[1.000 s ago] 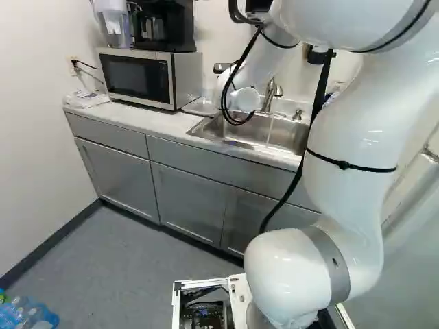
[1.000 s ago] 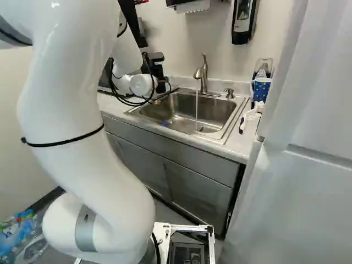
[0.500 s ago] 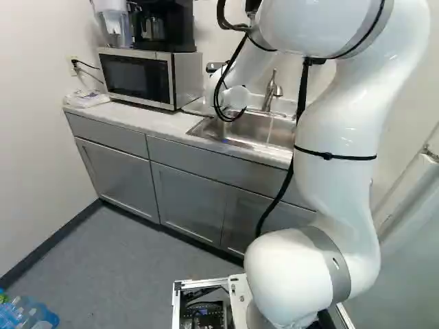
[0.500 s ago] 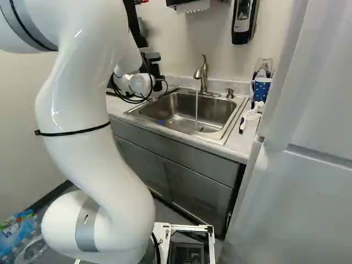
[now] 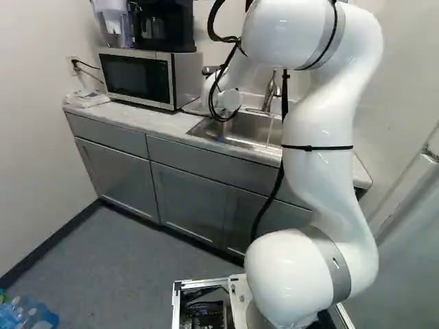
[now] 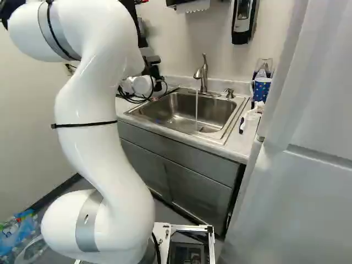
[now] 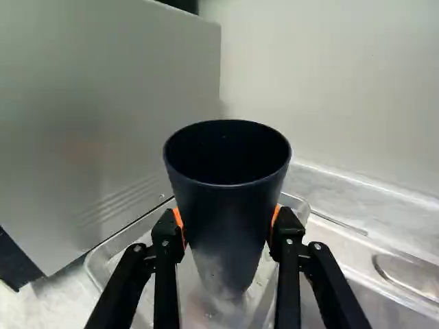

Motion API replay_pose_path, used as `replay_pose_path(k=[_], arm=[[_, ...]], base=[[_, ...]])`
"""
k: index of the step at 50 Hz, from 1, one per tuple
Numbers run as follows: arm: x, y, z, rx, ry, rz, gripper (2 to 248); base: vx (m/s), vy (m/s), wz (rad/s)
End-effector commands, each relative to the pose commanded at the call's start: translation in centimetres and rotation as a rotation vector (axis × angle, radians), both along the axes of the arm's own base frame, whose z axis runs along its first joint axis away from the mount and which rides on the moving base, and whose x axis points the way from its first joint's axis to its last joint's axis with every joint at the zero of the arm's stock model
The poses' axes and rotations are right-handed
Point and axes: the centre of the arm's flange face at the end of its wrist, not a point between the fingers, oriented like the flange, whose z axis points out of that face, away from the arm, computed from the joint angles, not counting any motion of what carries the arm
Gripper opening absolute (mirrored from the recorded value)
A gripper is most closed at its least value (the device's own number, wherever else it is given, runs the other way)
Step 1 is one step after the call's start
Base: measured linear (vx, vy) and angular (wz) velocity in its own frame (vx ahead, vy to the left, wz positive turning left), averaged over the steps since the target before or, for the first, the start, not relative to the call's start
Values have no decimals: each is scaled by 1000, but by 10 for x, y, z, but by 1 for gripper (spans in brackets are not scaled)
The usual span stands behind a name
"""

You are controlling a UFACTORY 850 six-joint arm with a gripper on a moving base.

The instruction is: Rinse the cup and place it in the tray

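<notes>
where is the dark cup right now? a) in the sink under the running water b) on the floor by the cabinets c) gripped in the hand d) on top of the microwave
c, since in the wrist view the dark cup sits in the hand, with orange pads pressed to it from two sides.

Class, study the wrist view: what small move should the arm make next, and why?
Probably ease the dark cup slightly lower before releasing: the hand grips it from both sides, mouth upward, over the tray, and whether its base already touches cannot be told.
</notes>
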Motion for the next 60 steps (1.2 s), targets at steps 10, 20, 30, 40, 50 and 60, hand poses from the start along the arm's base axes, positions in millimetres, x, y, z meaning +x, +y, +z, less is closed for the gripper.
replay_pose_path(k=[10, 20, 30, 40, 50, 60], arm=[[19, 10, -14, 0, -3, 11, 126], [25, 13, -26, -1, 8, 14, 126], [25, 13, -26, -1, 8, 14, 126], [25, 13, -26, -1, 8, 14, 126], [25, 13, -28, -3, 25, 15, 126], [25, 13, -28, -3, 28, 15, 126]], base=[[0, 0, 0], [0, 0, 0], [0, 0, 0], [0, 0, 0], [0, 0, 0], [0, 0, 0]])
